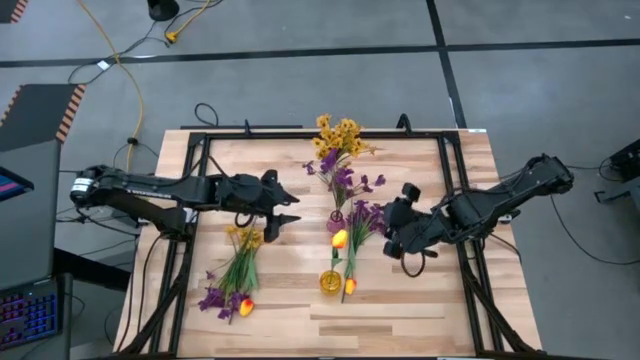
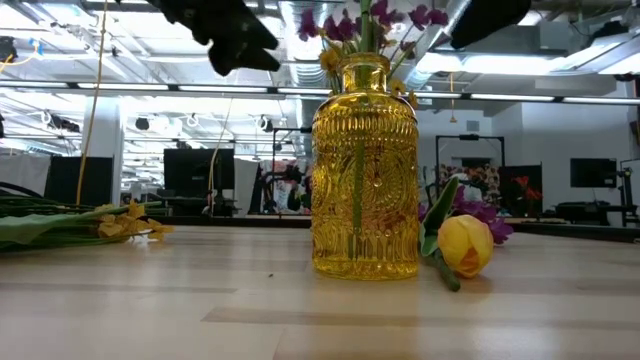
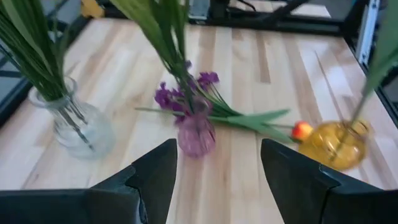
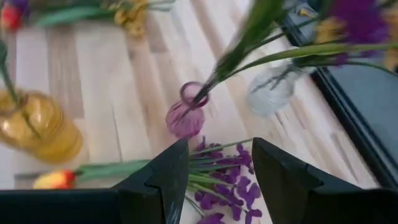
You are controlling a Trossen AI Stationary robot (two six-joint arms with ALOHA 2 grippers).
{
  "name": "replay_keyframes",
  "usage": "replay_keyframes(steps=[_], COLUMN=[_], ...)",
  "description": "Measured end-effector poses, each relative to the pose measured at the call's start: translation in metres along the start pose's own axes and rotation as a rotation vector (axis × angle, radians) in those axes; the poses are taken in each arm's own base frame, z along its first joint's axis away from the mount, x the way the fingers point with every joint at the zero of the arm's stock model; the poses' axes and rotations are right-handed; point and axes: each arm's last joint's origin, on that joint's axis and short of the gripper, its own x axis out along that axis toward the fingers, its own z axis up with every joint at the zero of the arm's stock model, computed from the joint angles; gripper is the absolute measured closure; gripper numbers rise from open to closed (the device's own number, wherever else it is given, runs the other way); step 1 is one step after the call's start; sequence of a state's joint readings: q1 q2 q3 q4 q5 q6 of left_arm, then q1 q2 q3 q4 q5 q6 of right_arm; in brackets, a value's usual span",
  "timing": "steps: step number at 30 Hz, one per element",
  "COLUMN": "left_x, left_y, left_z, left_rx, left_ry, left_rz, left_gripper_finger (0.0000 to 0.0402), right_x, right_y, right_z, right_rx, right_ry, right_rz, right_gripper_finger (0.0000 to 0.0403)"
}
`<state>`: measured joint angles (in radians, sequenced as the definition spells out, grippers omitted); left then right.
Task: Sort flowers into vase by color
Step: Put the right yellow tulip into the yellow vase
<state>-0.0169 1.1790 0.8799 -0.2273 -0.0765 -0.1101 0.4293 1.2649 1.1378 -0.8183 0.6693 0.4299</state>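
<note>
Three vases stand mid-table: a clear one [image 3: 78, 127] with green stems, a purple one [image 1: 335, 222] with a purple-flowered stem, and a yellow one [image 1: 330, 281] with one green stem. Loose flowers lie in two bunches. One bunch [image 1: 235, 280], with yellow blooms, purple blossoms and a tulip, is near the left. The other bunch [image 1: 358, 235], purple blossoms and a tulip [image 2: 465, 245], lies beside the yellow vase. My left gripper [image 1: 290, 210] hovers open left of the purple vase. My right gripper [image 1: 392, 228] hovers open right of it, above the purple blossoms [image 4: 230, 186].
A black frame [image 1: 200, 140] borders the table's far, left and right sides. Bare wood lies along the near edge [image 1: 400, 325] and between the yellow vase and the left bunch. Cables and a keyboard sit off the table on the left.
</note>
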Motion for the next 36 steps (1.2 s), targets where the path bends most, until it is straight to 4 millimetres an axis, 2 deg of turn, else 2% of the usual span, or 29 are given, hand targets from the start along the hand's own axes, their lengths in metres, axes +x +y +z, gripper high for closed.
replay_keyframes(steps=[10,18,28,32,36], left_x=[-0.002,-0.002,-0.002,-0.002,-0.002], left_y=[-0.012,-0.013,-0.012,-0.013,-0.013], left_z=[-0.004,-0.004,-0.004,-0.004,-0.004], left_rx=[0.025,0.021,0.017,0.008,0.002], left_ry=[0.030,0.027,0.026,0.025,0.025], left_rz=[-0.038,-0.034,-0.033,-0.033,-0.032], left_gripper_finger=[0.0182,0.0182,0.0182,0.0182,0.0182], right_x=[0.034,0.064,0.102,0.112,0.121], right_y=[0.061,0.098,0.115,0.120,0.122], right_z=[-0.015,-0.030,-0.054,-0.062,-0.067], right_rx=[-0.326,-0.565,-0.699,-0.827,-0.874], right_ry=[0.089,0.095,0.211,0.241,0.262], right_rz=[0.176,0.199,0.162,0.165,0.162], right_gripper_finger=[0.0200,0.0200,0.0200,0.0200,0.0200])
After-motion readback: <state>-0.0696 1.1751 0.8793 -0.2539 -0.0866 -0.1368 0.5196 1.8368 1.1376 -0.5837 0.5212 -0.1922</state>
